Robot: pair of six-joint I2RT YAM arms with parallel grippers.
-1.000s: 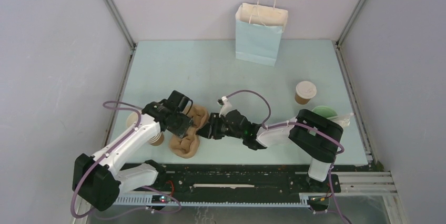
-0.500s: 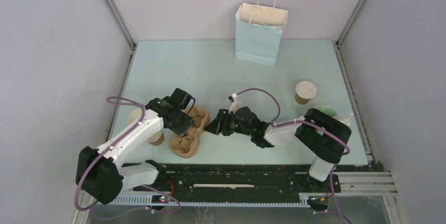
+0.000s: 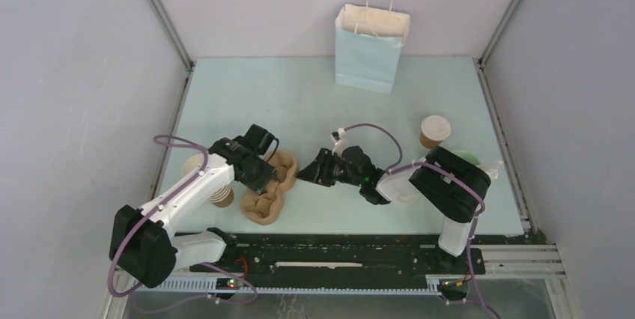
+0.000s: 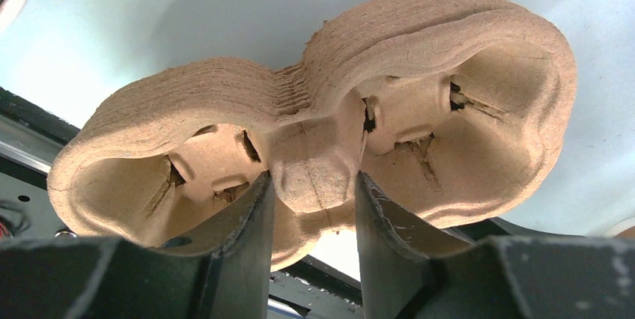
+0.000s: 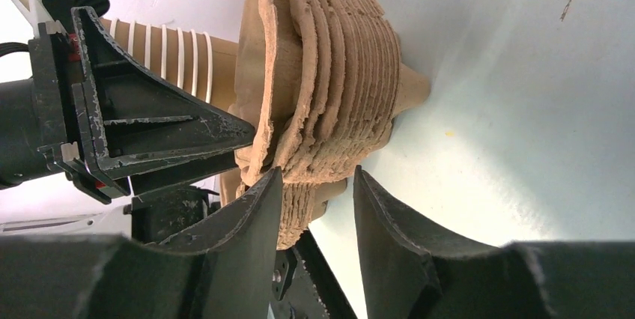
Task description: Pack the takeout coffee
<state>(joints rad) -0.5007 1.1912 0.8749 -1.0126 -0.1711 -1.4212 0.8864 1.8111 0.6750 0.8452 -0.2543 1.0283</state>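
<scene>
Left hand pinched the middle ridge of the stacked brown moulded-pulp cup carriers; right hand hung open beside them. The small brown kraft paper coffee cup stood well apart on the bench. Freeing one carrier seemed the step; next called for catching just one edge.

carriers left of coffee — bag behind
</scene>
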